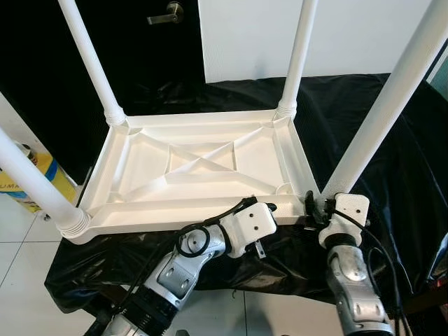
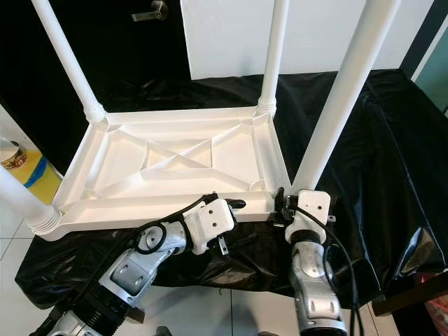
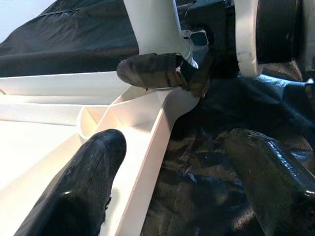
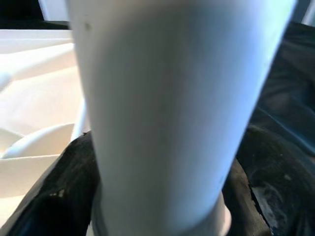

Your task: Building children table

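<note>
A white plastic table top (image 1: 203, 164) lies upside down on a black cloth (image 1: 392, 182). Legs stand at its back left (image 1: 91, 63), back right (image 1: 299, 56) and front left (image 1: 31, 185) corners. A fourth leg (image 1: 392, 98) leans over the front right corner (image 3: 172, 103), and my right gripper (image 1: 318, 206) is shut on its lower end (image 4: 157, 98). Whether that end sits in the socket is hidden. My left gripper (image 3: 172, 142) is open at the front rim beside that corner, one finger (image 3: 93, 167) over the inside and the other over the cloth.
A yellow container (image 1: 42, 178) stands on the white tiled floor (image 1: 21, 231) at the left. Behind the table are a dark door with a lever handle (image 1: 168, 12) and a white panel (image 1: 252, 35). The cloth hangs over the near edge.
</note>
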{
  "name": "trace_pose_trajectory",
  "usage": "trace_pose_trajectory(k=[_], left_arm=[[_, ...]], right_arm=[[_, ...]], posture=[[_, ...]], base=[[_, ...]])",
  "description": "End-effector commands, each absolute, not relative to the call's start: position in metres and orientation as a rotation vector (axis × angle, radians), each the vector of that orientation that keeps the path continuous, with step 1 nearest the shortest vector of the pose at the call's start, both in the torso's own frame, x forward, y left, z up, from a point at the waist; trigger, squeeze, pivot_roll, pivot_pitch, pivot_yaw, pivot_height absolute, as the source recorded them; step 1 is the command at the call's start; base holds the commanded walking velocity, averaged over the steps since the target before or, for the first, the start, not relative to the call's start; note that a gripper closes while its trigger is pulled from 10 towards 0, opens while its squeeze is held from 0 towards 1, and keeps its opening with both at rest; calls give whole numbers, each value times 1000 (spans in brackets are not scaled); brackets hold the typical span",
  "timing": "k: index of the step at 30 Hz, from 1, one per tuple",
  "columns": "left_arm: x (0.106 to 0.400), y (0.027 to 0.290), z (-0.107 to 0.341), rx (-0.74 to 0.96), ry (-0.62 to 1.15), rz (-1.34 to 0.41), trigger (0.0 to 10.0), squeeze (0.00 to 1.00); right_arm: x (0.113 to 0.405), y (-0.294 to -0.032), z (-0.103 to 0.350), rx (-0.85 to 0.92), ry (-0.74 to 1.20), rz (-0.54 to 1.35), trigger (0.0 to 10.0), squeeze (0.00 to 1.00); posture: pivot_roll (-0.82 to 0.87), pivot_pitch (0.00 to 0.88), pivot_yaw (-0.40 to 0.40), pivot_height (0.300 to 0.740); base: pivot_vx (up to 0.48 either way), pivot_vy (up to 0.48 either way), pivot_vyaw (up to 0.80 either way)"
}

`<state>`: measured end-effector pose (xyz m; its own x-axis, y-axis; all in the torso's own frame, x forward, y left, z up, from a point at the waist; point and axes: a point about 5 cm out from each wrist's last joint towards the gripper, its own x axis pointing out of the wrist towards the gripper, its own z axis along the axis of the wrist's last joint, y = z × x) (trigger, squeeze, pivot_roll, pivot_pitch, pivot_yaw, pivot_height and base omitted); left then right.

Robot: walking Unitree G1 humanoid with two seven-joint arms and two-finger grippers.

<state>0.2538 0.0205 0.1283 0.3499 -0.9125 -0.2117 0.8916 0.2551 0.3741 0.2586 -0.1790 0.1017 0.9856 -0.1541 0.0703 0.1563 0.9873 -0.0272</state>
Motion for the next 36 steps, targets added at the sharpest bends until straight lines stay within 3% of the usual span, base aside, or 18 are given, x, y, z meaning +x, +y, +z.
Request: trace_pose_trajectory(k=[1,5,6,14,22,23,24,25,26,34,35,36], left_arm=[[252,22,127,471,-37,-1221,10000,0],[251,23,126,470,-33,-1216,10000,0],[250,24,125,469,-30,-1214,10000,0],[251,27,126,475,-25,-1210,10000,0],[250,27,126,488,-22,-1208,10000,0],[250,27,125,490,-21,-1208,10000,0],[249,26,125,490,-21,-1207,10000,0],[249,26,125,490,-21,-1207,10000,0],[249,26,125,490,-21,-1206,10000,0],[248,27,125,486,-17,-1198,10000,0],[248,27,124,485,-17,-1199,10000,0],[248,27,124,485,-17,-1199,10000,0]], right_arm=[[257,-181,106,-20,-98,-121,10000,1000],[256,-185,110,-38,-122,-42,10000,1000],[256,-187,113,-50,-133,12,10000,0],[261,-189,118,-115,-126,308,10000,0],[271,-187,117,-176,-113,432,9804,0],[272,-188,116,-184,-110,445,4235,0],[274,-189,116,-187,-106,449,667,0],[274,-189,116,-187,-106,449,667,0],[274,-190,115,-188,-103,450,0,0],[269,-196,107,-179,-66,453,0,0],[268,-196,104,-173,-54,440,3451,0],[268,-196,104,-173,-54,440,3451,0]], posture=[[-67,49,9,740],[-62,52,6,740],[-60,52,8,740],[-50,52,4,740],[-39,49,1,740],[-35,48,-3,740],[-32,46,-5,740],[-32,46,-5,740],[-29,44,-7,740],[-24,40,-12,740],[-26,40,-12,740],[-26,40,-12,740]], base=[[0,0,0],[0,0,0],[0,0,0],[0,0,0],[0,0,0],[0,0,0],[0,0,0],[0,0,0],[0,0,0],[0,0,0],[0,0,0],[0,0,0]])
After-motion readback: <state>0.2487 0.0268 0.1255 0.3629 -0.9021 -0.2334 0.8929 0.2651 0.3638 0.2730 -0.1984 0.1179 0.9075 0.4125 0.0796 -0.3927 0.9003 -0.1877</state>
